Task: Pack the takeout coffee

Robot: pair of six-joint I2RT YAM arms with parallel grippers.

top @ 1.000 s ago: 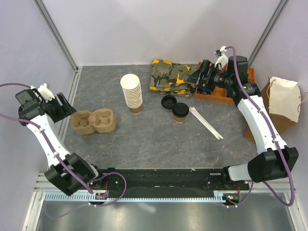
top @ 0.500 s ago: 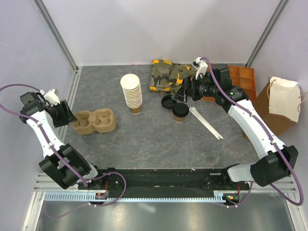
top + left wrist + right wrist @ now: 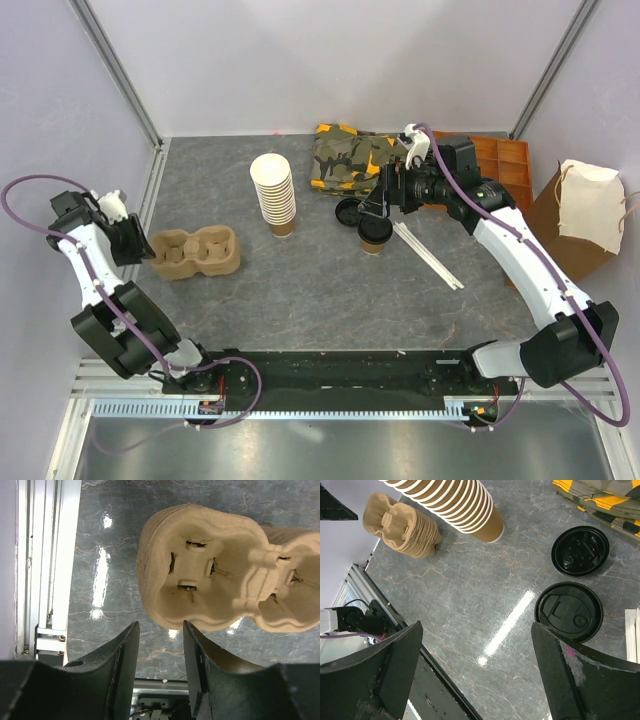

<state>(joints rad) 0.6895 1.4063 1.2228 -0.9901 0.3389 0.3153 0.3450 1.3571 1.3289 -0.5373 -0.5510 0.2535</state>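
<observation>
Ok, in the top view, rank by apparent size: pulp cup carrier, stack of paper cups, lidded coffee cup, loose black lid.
1. pulp cup carrier
2. stack of paper cups
3. lidded coffee cup
4. loose black lid

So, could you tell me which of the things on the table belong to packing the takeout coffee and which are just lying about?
For the job: lidded coffee cup; cardboard cup carrier; probably the paper bag.
Just lying about: stack of empty cups; loose black lid; camouflage cloth; orange tray; white sticks.
</observation>
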